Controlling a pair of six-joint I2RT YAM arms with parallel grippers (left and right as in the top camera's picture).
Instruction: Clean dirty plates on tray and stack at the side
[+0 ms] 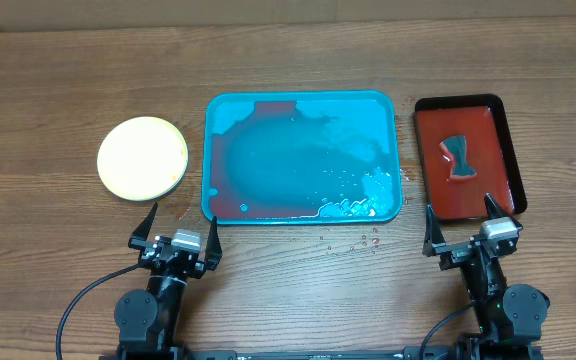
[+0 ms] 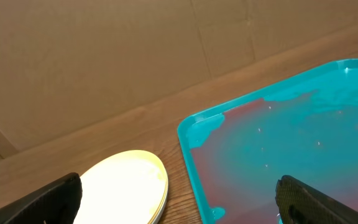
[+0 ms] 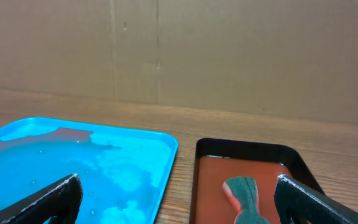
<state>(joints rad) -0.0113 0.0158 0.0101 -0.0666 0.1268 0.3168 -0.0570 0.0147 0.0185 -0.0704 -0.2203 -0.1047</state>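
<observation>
Plates (image 1: 142, 158) sit stacked flat and face up on the table (image 1: 68, 80), just left of the tray (image 1: 298, 150), apart from its left rim. Top plate is pale yellow and looks clean. The left wrist view shows layered edges, exact count unclear. The tray holds no plates, only reddish watery smears, heaviest at its left and near side. Handling guess: small plastic plates, light and stiff, not fragile, likely wet and slick. The best hold is a pinch on the rim at the side nearest the tray, one finger under the lip, since the low stack leaves little to grab from the side. Being round, the plates have no heading and no long axis, only the stack's vertical axis; the tray's long axis runs left-right. Left gripper (image 1: 184, 212) hovers near the tray's near-left corner, fingers spread wide and empty. Right gripper (image 1: 458, 205) is off the tray's near-right corner, also spread and empty. A sponge (image 1: 459, 158) lies in the red tray (image 1: 438, 190), right of the tray.
</observation>
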